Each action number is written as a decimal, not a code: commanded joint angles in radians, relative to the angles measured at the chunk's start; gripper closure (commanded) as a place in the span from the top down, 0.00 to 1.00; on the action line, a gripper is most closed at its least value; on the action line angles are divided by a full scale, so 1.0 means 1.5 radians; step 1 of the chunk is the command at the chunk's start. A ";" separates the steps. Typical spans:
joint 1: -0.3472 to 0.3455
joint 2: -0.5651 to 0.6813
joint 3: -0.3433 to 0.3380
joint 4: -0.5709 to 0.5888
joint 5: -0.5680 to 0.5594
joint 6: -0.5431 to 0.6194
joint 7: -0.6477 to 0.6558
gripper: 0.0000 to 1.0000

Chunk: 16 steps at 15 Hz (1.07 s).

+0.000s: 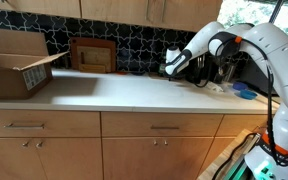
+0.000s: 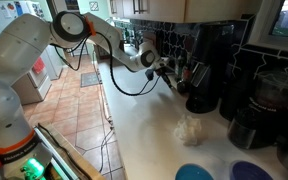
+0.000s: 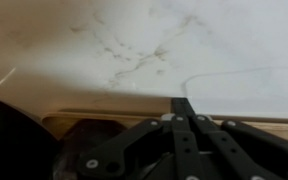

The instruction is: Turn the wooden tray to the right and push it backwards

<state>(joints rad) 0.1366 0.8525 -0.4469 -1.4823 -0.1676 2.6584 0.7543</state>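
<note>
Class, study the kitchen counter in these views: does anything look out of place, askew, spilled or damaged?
One thing: a crumpled whitish clump lies loose on the pale counter before the black appliances, like litter; what it is cannot be told. No spill or damage shows.

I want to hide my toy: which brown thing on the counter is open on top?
The cardboard box, with its flap folded out. The dark wooden framed panel beside it only leans against the tiled wall.

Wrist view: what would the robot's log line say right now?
gripper: shut, holds nothing | wooden tray: tan edge close by gripper | contact: cannot tell | counter: white marble
</note>
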 commanded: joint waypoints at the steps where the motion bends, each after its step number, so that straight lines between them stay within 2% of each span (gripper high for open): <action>1: 0.005 0.078 -0.045 0.023 -0.043 0.060 0.043 0.01; 4: 0.014 0.090 -0.063 0.026 -0.055 0.072 0.055 0.01; 6: 0.012 0.081 -0.050 0.017 -0.045 0.062 0.049 0.01; 10: -0.031 0.007 0.045 -0.027 0.000 0.007 -0.037 0.01; 16: -0.103 -0.099 0.145 -0.121 0.072 0.007 -0.180 0.02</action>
<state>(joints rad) 0.0261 0.8006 -0.3233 -1.5215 -0.1342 2.6994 0.5910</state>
